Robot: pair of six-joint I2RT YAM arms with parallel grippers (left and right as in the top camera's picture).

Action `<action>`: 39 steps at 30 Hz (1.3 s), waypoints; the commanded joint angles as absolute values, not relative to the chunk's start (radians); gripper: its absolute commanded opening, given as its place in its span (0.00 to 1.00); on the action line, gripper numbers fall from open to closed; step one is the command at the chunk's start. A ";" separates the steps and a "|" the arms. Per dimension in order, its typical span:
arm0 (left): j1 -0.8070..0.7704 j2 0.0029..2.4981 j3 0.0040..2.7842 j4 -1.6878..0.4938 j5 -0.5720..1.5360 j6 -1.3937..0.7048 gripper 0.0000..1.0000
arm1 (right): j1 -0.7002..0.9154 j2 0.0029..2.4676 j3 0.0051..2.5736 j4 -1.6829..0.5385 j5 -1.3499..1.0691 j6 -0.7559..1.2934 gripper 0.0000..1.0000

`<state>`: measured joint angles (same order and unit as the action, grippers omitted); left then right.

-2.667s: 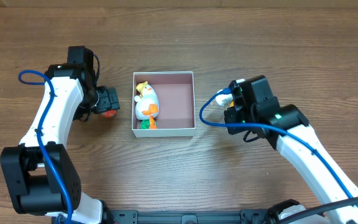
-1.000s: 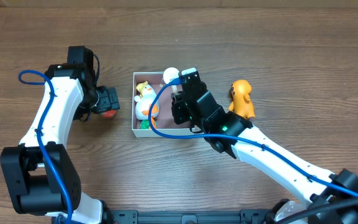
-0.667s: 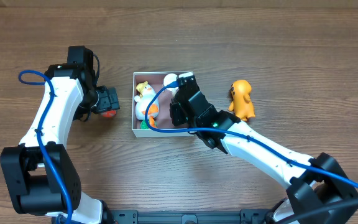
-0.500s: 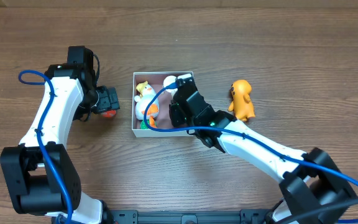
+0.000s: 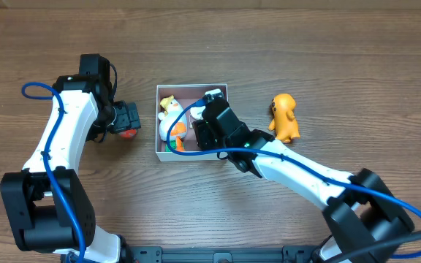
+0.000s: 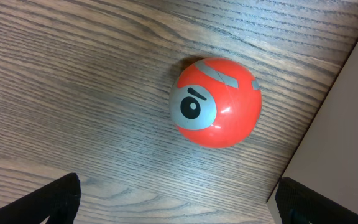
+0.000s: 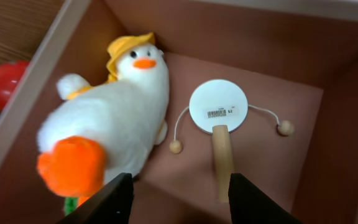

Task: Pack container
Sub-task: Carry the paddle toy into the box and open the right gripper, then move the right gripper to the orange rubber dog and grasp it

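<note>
The container is a small square box with white walls and a pink inside, at mid-table. In it lie a white plush duck with orange feet and yellow hat, and a white rattle drum. In the right wrist view the duck lies left and the drum, wooden handle toward me, lies on the container floor. My right gripper hovers in the box, jaws open, touching nothing. My left gripper is open over a red ball on the table; its jaws are apart.
An orange toy dog stands on the table right of the container. The red ball lies just left of the container's left wall. It also shows in the right wrist view. Blue cables loop off both arms.
My right arm has swung from the right side into the container with the white drum and sunk lower. The drum now lies free on the floor. The left arm has not moved.
</note>
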<state>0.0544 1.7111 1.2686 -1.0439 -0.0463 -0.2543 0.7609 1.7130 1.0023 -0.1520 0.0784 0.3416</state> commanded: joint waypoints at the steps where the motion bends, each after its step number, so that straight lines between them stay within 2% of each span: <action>1: 0.059 1.694 1.287 -1.042 -0.056 -0.236 1.00 | 0.764 1.578 1.082 -0.173 0.076 0.323 0.52; 7: 0.059 1.694 1.287 -1.042 -0.056 -0.236 1.00 | 0.760 1.407 1.162 -0.392 0.323 0.249 0.53; 10: 0.059 1.694 1.287 -1.042 -0.056 -0.236 1.00 | 0.733 1.330 1.163 -0.538 0.508 0.235 0.60; 13: 0.059 1.694 1.287 -1.042 -0.056 -0.236 1.00 | 0.673 1.300 1.163 -0.669 0.577 0.235 0.64; 16: 0.059 1.694 1.287 -1.042 -0.056 -0.236 1.00 | 0.590 1.313 1.160 -0.745 0.558 0.236 0.70; 17: 0.059 1.694 1.287 -1.042 -0.056 -0.236 1.00 | 0.542 1.328 1.158 -0.767 0.551 0.236 0.75; 21: 0.059 1.694 1.287 -1.042 -0.056 -0.236 1.00 | 0.402 1.383 1.158 -0.771 0.459 0.235 0.84; 27: 0.059 1.694 1.287 -1.042 -0.056 -0.236 1.00 | 0.257 1.481 1.158 -0.750 0.277 0.234 0.85; 32: 0.059 1.694 1.287 -1.042 -0.056 -0.236 1.00 | 0.247 1.582 1.158 -0.714 0.194 0.151 0.85; 39: 0.059 1.694 1.287 -1.042 -0.056 -0.236 1.00 | 0.247 1.716 1.156 -0.709 0.177 0.149 0.88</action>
